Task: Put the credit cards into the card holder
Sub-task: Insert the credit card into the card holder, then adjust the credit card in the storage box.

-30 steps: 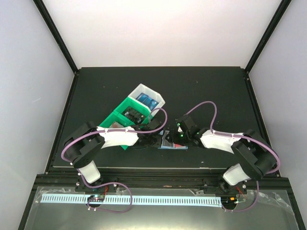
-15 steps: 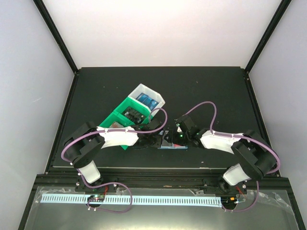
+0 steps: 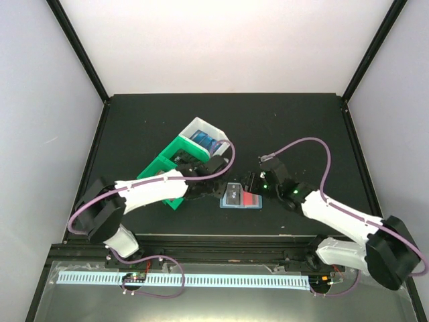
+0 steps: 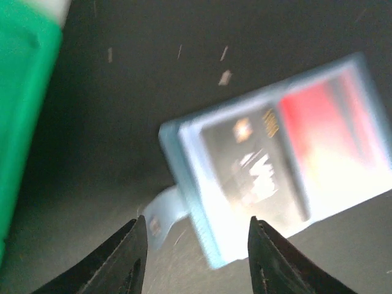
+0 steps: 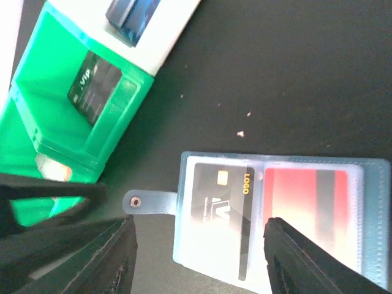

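Observation:
The teal-blue card holder (image 3: pixel 241 199) lies open on the black table. It holds a black card (image 3: pixel 232 194) in its left pocket and a red card (image 3: pixel 251 199) in its right pocket. In the right wrist view the card holder (image 5: pixel 184 245), black card (image 5: pixel 220 208), red card (image 5: pixel 309 208) and snap tab (image 5: pixel 147 201) are sharp. My left gripper (image 3: pixel 212 188) is open and empty just left of the holder. It hovers over the tab (image 4: pixel 159 217) and the holder's left edge (image 4: pixel 184 184). My right gripper (image 3: pixel 253 186) is open and empty above the holder (image 5: pixel 199 263).
A green bin (image 3: pixel 171 168) stands left of the holder and holds a black card (image 5: pixel 95 89). A white bin (image 3: pixel 206 137) behind it holds blue cards (image 5: pixel 131 12). The green bin's side (image 4: pixel 24 92) fills the left wrist view's left edge.
Both grippers have lifted off the card holder and drawn apart. The holder with its black and red cards, hidden under them before, is now uncovered.

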### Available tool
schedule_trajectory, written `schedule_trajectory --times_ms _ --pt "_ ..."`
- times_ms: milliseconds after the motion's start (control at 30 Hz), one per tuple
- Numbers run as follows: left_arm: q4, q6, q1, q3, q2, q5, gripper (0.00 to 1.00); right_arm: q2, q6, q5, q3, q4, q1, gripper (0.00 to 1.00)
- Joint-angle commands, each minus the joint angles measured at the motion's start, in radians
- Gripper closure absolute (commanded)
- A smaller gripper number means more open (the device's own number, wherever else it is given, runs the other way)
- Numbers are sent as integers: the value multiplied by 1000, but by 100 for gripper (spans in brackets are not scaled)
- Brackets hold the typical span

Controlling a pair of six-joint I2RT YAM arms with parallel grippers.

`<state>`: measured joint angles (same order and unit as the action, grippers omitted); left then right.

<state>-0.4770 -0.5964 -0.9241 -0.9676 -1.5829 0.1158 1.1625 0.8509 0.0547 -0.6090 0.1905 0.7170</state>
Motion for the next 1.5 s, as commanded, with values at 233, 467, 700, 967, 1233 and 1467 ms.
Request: schedule_trajectory --times_ms 233,467,700,967,1233,1467 --pt "-279 379 210 -534 -144 -88 38 -89 -55 -121 25 98 -45 40" --pt "-362 495 346 -762 -395 -180 47 -67 -74 -118 38 99 -73 40" --pt "-440 547 416 -1009 -646 -153 59 -16 -76 -83 71 56 -83 40" --pt "-473 562 464 -1143 -797 -178 64 82 -77 -27 80 0 -86 40" --pt "-474 586 469 -1142 -842 -217 61 121 -78 -23 72 -16 -86 40" --pt "-484 587 469 -1133 -842 -277 80 139 -71 -25 70 -16 -86 40"
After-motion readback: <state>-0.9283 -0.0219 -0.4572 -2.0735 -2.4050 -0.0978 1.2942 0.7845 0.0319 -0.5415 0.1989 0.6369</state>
